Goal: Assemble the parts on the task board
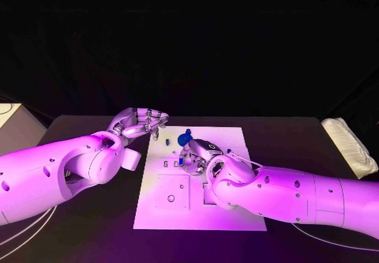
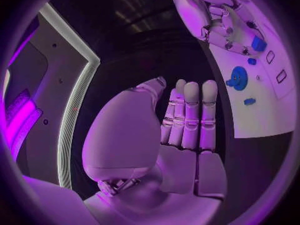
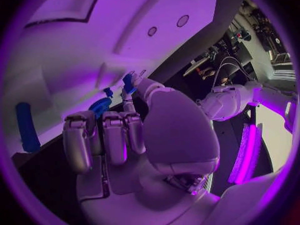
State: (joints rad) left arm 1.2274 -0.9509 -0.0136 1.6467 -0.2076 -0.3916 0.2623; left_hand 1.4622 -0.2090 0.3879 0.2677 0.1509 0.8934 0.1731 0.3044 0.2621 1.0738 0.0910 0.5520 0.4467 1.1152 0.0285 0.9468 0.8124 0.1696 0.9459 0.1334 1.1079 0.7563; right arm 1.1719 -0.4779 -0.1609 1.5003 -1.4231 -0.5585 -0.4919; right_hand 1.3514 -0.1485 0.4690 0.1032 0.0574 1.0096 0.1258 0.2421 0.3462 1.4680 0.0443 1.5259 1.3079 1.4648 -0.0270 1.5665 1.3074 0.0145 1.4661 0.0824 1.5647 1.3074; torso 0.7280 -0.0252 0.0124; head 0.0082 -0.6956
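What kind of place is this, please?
Probably a robotics lab test bench: a white task board with cut-outs and small blue parts lies on a black table, under coloured light, between two robot hands.

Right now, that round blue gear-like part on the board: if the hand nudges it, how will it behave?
The round blue part looks flat and disc-like, so it would probably slide on the smooth task board rather than tip. It looks small and plastic, likely light and stiff. If lifted onto its edge it might roll. The left hand holds nothing and hangs beside the board.
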